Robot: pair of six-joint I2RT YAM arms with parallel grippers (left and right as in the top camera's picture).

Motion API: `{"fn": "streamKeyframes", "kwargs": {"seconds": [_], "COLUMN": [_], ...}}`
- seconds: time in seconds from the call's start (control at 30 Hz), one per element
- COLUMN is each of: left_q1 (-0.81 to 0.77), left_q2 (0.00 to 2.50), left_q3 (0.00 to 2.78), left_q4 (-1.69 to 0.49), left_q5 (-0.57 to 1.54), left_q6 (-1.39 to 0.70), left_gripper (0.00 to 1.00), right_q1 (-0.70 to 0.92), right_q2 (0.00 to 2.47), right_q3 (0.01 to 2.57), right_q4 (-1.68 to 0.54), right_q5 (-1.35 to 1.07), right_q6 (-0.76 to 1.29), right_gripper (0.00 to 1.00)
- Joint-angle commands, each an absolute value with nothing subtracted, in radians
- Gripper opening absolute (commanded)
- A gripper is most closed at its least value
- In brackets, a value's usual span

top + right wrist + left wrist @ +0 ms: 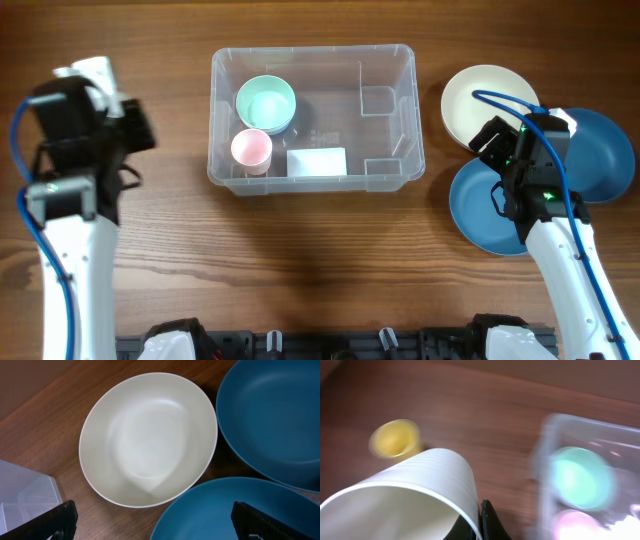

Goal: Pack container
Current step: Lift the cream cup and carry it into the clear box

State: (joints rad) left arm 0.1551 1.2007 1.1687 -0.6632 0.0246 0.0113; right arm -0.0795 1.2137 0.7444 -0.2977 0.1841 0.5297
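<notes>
Finding one: the large clear plastic rectangular container (312, 49) sits on the brown wooden worktop (320, 280) between the two sets of jaws, off to the right of the left jaws and off to the left of the right jaws, well apart from both. I judge it light for its bulk, with thin walls that would flex under a squeeze and a glossy skin that offers little friction. A knock from an incoming item could slide it. If I had to move it, I would take the rolled rim at the middle of a short wall, one finger inside and one outside, not a rounded corner. Appearance: see-through walls, rounded corners, moulded ribs and small boxed steps along the inside, and a white rectangular label (317, 161) flat on the base. Its clear edges read poorly in the left wrist view, where it is blurred. Inside, at the end nearer the left jaws, stand a mint-green round bowl (265, 103) and a pink cup (251, 148) just beside it; the other end is bare. The left jaws are pressed together on the wall of a white ribbed cup (430, 480), mouth toward the camera, with a small yellow cup (395, 439) on the worktop beyond. The right jaws are spread wide and hold nothing, hanging over a cream round bowl (147, 437) flanked by two blue dishes (275, 415).
</notes>
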Motion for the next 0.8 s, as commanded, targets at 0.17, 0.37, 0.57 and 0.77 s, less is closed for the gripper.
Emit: {"fn": "streamKeyframes", "kwargs": {"seconds": [0.17,0.37,0.57,0.77], "left_q1": [-0.254,-0.383,-0.408,-0.408], "left_q2": [1.17,1.238,1.337,1.41], "left_q3": [1.165,1.165,1.165,1.165], "left_q4": [-0.673,-0.686,-0.709,-0.709], "left_q5": [0.009,-0.043,-0.047,-0.062], "left_q6": [-0.013,-0.013,-0.012,-0.012], "left_gripper": [0.04,0.04,0.04,0.04], "right_q1": [-0.083,-0.083,-0.083,-0.083], "right_q2": [1.216,1.216,1.216,1.216], "right_q3": [0.759,0.759,0.759,0.759], "right_q4": [-0.295,-0.295,-0.295,-0.295], "right_q5": [0.187,0.187,0.187,0.187], "right_q6": [0.524,0.524,0.524,0.524], "right_gripper": [1.0,1.0,1.0,1.0]}}
